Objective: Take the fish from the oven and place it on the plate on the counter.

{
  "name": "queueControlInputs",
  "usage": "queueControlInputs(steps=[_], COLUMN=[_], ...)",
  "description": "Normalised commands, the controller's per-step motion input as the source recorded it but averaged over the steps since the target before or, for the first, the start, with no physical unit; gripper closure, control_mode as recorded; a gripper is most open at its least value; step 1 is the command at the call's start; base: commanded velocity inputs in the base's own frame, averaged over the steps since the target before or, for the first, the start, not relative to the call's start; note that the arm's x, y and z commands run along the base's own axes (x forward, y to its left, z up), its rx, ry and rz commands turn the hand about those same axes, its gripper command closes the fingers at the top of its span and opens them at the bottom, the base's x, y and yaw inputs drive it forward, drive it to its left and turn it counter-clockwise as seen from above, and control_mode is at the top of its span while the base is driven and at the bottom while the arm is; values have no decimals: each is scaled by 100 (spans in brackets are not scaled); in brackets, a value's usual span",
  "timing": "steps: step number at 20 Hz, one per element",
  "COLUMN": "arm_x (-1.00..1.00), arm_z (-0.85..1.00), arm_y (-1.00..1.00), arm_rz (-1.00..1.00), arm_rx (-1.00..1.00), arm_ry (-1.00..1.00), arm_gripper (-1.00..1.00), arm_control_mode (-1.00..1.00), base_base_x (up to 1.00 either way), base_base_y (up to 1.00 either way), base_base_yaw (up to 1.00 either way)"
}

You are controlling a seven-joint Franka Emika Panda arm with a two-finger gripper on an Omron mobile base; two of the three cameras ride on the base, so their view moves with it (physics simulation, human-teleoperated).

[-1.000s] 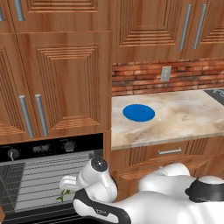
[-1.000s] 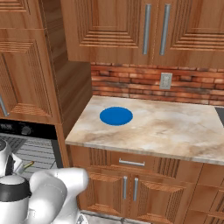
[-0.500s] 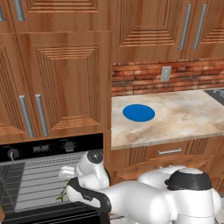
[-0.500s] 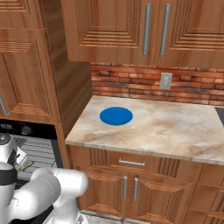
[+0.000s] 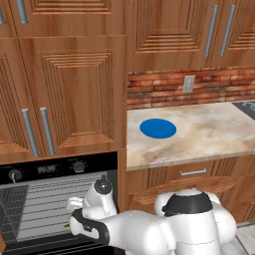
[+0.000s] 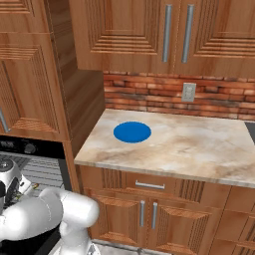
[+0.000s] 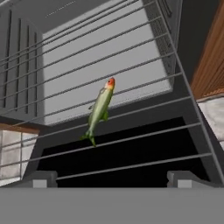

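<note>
Left base view: we see the white arm reaching low into the black wall oven, door open; the flat round bright blue plate sits on the beige marbled stone counter, well off to the right.

Right base view: same plate, nothing on it yet.

Hand view: small slender olive-green fish lies on the grey wire rack, ahead of the gripper. Jaws spread wide, holding nothing. Fish's long axis runs diagonal, head far-right, tail nearer us, so we'd prob. rotate the wrist before closing.
</note>
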Motion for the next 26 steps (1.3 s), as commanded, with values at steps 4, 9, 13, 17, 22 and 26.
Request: queueControlInputs(steps=[4, 9, 13, 17, 22, 26], arm_x=[0, 6, 26, 22, 35, 38], arm_z=[-26, -2, 0, -8, -20, -32], arm_y=[12, 18, 18, 21, 21, 7], arm_rz=[-1, 0, 0, 0, 0, -1], arm_rx=[-1, 0, 0, -2, -5, -5], arm_ry=[0, 1, 7, 10, 13, 9], arm_gripper=[-100, -100, -100, -100, -100, -100], arm_control_mode=[-100, -100, -100, -100, -100, -100], base_base_x=[0, 0, 0, 0, 0, 0], base_base_y=[0, 0, 0, 0, 0, 0], base_base_yaw=[0, 0, 0, 0, 0, 0])
